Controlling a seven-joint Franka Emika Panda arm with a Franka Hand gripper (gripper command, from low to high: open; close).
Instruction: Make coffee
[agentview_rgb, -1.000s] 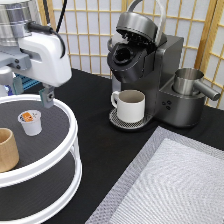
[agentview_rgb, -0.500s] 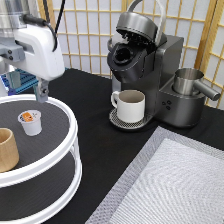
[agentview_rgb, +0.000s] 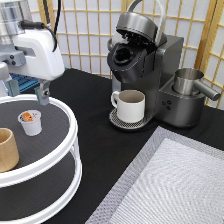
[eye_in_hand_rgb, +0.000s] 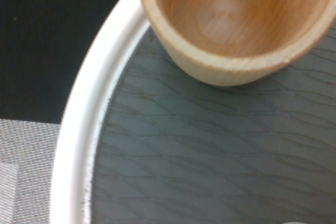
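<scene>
Exterior view, wooden cup: a tan wooden cup (agentview_rgb: 7, 149) is standing upright at the far left of the top shelf, cut by the picture's left edge, apart from the pod.
Wrist view: the camera is looking at that cup's (eye_in_hand_rgb: 225, 37) rim from close by, over the dark mat and the white rim of the stand (eye_in_hand_rgb: 79, 140).
Stand: a white two-tier round stand (agentview_rgb: 70, 150) with dark mats is filling the near left of the scene.
Coffee: the coffee (agentview_rgb: 30, 122), a small white pod with an orange-brown top, is sitting upright on the top shelf, right of the wooden cup.
Gripper: the gripper (agentview_rgb: 27, 92) is hanging over the far part of the top shelf, just beyond the pod and not touching it; one finger is showing at its right side and another at the left edge, well apart, so the hand is spread and grasping nothing.
Mug: a white handled mug (agentview_rgb: 130, 105) is standing on the machine's round drip tray.
Coffee machine: a dark grey coffee machine (agentview_rgb: 160, 65) is standing right of centre with its lid raised.
Metal pitcher: a steel pitcher (agentview_rgb: 192, 82) is sitting at the machine's right.
Mat: a pale grey woven mat (agentview_rgb: 170, 185) is lying at the near right.
</scene>
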